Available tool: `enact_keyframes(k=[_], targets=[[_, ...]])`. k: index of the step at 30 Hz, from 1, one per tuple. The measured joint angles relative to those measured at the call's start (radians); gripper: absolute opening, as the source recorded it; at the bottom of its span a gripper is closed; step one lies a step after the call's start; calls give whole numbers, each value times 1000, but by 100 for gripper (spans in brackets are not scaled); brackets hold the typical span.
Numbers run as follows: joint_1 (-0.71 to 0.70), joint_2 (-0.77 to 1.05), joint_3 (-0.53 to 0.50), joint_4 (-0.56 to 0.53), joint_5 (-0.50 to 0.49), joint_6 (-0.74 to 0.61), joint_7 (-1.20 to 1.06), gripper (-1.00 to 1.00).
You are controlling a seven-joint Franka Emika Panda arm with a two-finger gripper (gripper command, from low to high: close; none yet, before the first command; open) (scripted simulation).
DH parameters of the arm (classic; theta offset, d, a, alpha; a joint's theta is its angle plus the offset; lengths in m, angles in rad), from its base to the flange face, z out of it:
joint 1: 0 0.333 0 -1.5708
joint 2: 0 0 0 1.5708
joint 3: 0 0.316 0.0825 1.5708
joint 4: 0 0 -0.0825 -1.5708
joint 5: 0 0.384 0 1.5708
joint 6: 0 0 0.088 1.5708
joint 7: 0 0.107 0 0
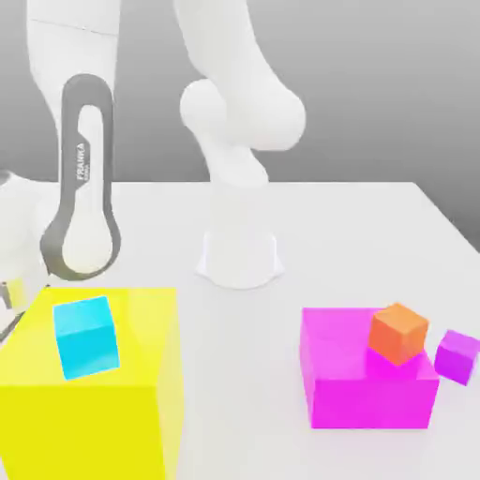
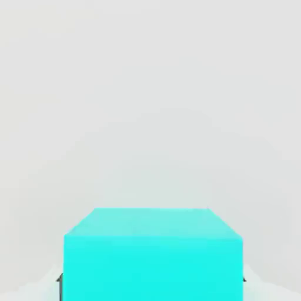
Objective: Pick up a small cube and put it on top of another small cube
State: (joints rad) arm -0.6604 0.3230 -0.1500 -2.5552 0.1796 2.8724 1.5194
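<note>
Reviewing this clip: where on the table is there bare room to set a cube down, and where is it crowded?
Free: the white table between the robot base and the magenta block, and the strip between the yellow block and the magenta block. Crowded: around the magenta block, where the orange cube and purple cube sit close, and by the yellow block, with the cyan cube.

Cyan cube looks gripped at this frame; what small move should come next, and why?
Probably a short straight lift. The gripper is shut on the cyan cube, which in the exterior view is hidden behind the big yellow block. Raising it first should clear that block before heading toward the orange cube.
</note>
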Motion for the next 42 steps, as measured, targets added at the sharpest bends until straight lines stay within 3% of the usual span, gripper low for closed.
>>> enact_keyframes(k=[4,10,24,34,38,42], targets=[[28,-123,-37,-24,-80,-95,44,-100],[74,-96,7,6,-191,-51,-89,-100],[299,88,-140,416,-407,-149,188,-100],[447,53,-14,634,-398,-508,108,-100],[492,24,66,690,-352,-672,25,-100],[513,-35,138,670,-249,-831,-126,-100]])
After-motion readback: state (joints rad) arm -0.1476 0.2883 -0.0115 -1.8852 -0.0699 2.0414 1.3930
